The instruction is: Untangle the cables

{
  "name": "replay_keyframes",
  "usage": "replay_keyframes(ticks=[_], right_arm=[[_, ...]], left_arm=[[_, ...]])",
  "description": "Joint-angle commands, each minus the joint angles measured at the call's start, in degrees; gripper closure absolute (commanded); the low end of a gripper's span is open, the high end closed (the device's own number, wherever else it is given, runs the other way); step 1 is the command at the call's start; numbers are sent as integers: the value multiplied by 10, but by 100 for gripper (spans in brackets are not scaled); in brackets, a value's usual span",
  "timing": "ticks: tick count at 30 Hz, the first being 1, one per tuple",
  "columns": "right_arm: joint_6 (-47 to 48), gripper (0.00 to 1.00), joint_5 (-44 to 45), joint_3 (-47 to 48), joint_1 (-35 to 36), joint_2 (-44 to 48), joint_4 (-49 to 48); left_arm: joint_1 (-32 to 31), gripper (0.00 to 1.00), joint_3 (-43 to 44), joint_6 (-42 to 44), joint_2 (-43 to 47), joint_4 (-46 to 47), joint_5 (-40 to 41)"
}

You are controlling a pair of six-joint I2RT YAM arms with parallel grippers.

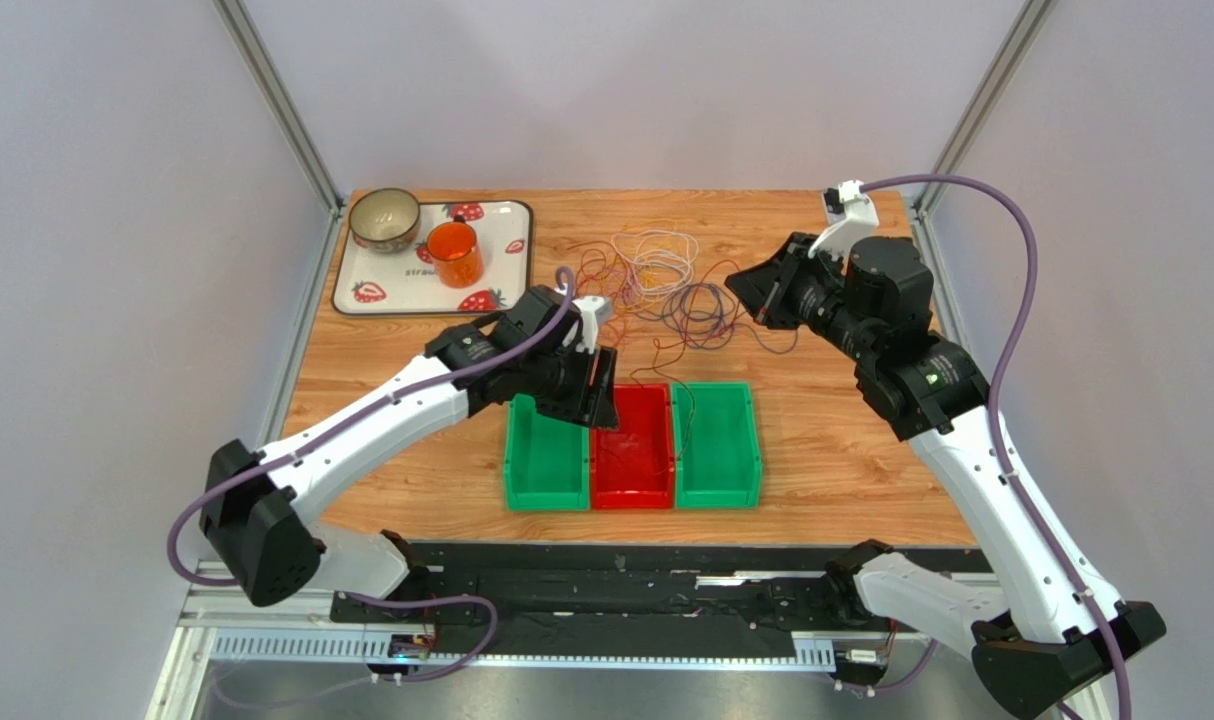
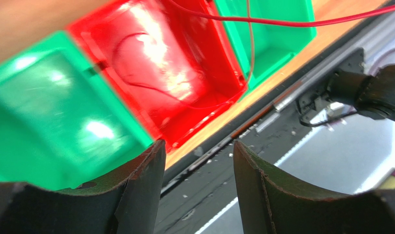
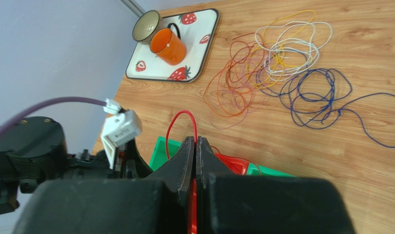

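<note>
Cables [image 1: 658, 278] are lying in a loose heap on the wooden surface [image 1: 854, 435], upper centre of the overhead frame, as you are working to untangle them. In the right wrist view the heap is filling the upper right of the frame. Orange-red loops [image 3: 231, 92] are overlapping white-grey loops [image 3: 295, 46], with dark blue-purple loops [image 3: 314, 92] sprawling just beside them and trailing a tail towards the right edge.

You are dealing with light, limp, springy strands, each likely to be dragging its neighbours wherever loops are crossing. You are best taking hold of a free outer stretch or a tail rather than the knotted middle, and drawing slowly.

The right jaws are pressing fully together at lower centre of that frame and appear to be pinching a red wire [image 3: 182, 111] that is arching up from their tips. The left jaws are standing well apart with nothing between them, hovering over the red bin [image 2: 160, 63], where a thin strand is lying. Green bins [image 2: 53, 112] are flanking it.

No brand is showing. Small lettering on the strawberry tray [image 1: 496, 255], upper left overhead, is proving too small for you to read.
</note>
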State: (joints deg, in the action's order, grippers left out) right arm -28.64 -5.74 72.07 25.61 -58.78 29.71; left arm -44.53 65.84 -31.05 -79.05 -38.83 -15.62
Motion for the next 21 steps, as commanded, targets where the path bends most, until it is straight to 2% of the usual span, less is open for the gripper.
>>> replay_keyframes(ticks=[1, 4, 12, 16, 21], right_arm=[[-18, 100, -52, 23, 8, 9, -12], [-37, 100, -60, 20, 34, -1, -26], [-53, 100, -21, 46, 137, -47, -40], [-48, 100, 12, 71, 177, -78, -37], [-61, 100, 27, 54, 184, -88, -29]], left_arm=[[-1, 38, 65, 42, 71, -114, 144], [10, 38, 81, 65, 113, -136, 217], [109, 36, 109, 136, 164, -177, 269], [143, 36, 91, 171, 173, -150, 271], [162, 37, 47, 167, 175, -112, 265]])
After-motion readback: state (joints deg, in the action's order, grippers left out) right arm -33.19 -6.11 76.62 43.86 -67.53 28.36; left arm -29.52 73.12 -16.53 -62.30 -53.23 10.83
